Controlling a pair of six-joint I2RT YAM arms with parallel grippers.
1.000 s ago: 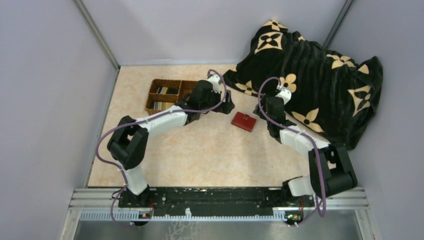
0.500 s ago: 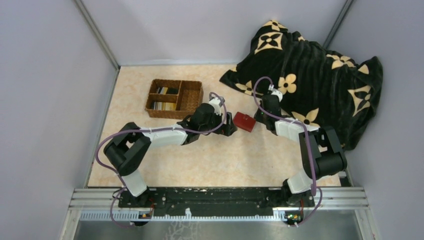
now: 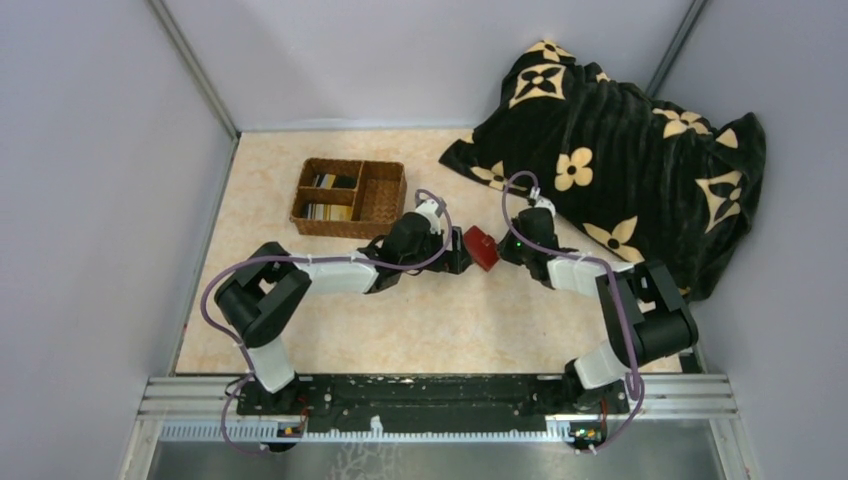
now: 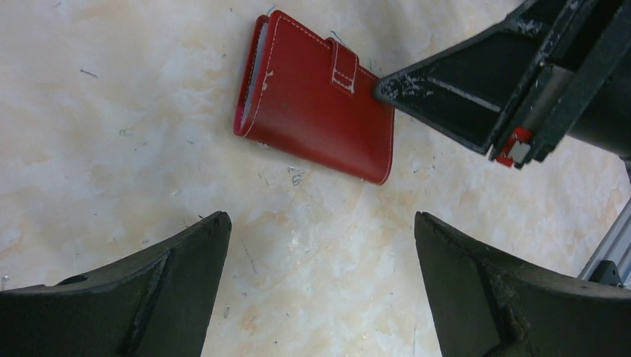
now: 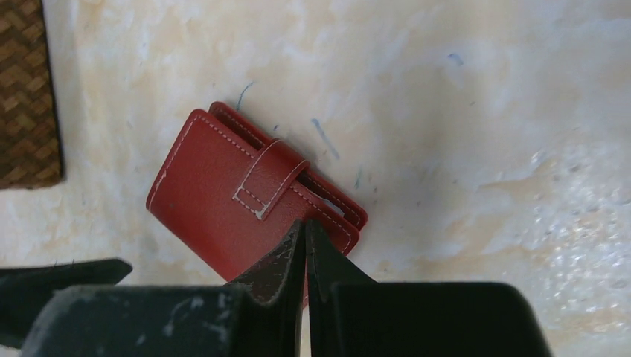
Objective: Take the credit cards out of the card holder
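Card holder [image 5: 216, 204] red, white-stitched, closed flat, snap tab [image 5: 269, 178] over edge

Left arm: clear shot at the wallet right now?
Probably yes. The left claw stands open with only bare table between it and the closed wallet. The shut right claw sits at the wallet's far edge, so that side is taken.
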